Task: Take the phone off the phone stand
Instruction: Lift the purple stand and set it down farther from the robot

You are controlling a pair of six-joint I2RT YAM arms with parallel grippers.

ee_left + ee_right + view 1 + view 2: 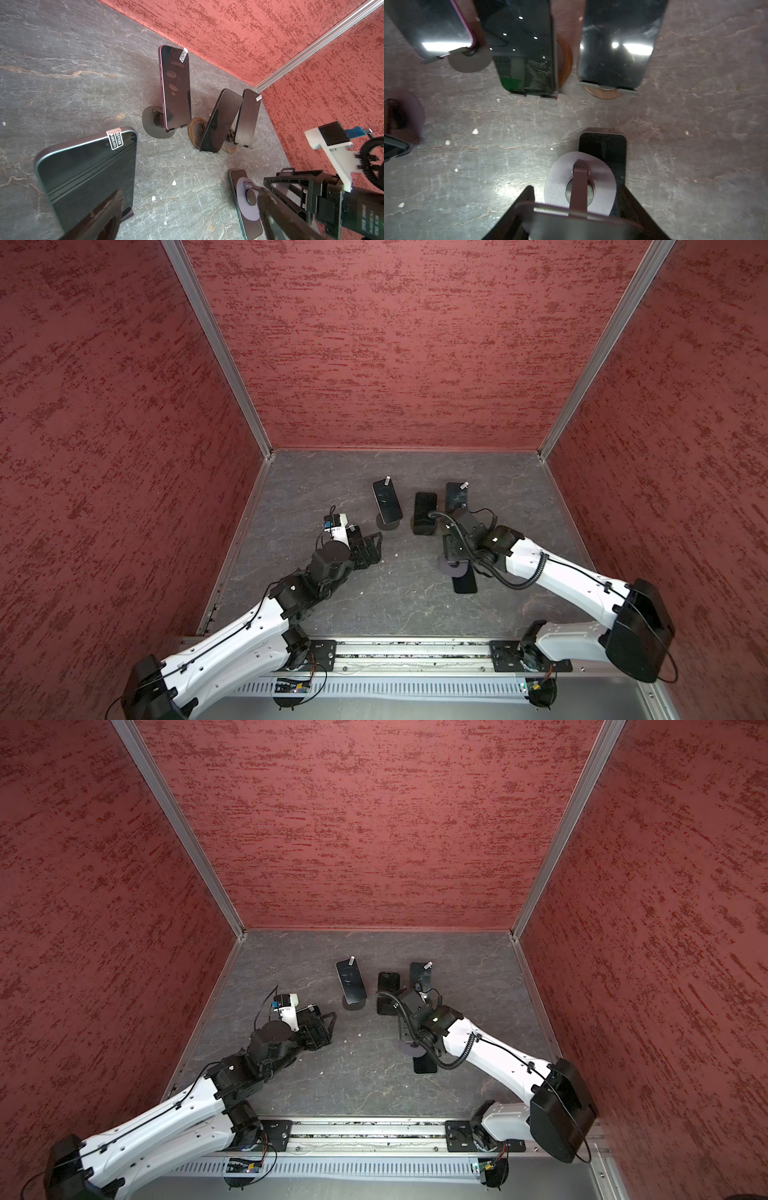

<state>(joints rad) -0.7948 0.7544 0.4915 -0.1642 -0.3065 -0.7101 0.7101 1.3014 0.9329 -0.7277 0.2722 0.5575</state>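
Over on the right, my right gripper (576, 192) pinches the phone stand (602, 172), its base overlapping the flat phone (604, 143), but already lifted clear of it; left gripper (187, 195) fingers spread

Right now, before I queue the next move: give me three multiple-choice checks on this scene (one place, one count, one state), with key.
1. Where does the flat phone lie?
A. under the grey stand base
B. propped on a wooden stand
C. held up in the air

2. How many back-row phones are propped on stands?
A. one
B. three
C. six

3. The right gripper is:
A. open and empty
B. shut on the stand plate
C. shut on a phone

Key: 1A, the round base hangs in the air above it. 2B, three lean side by side in both top views. 3B, its fingers clamp the plate's edges in the right wrist view.
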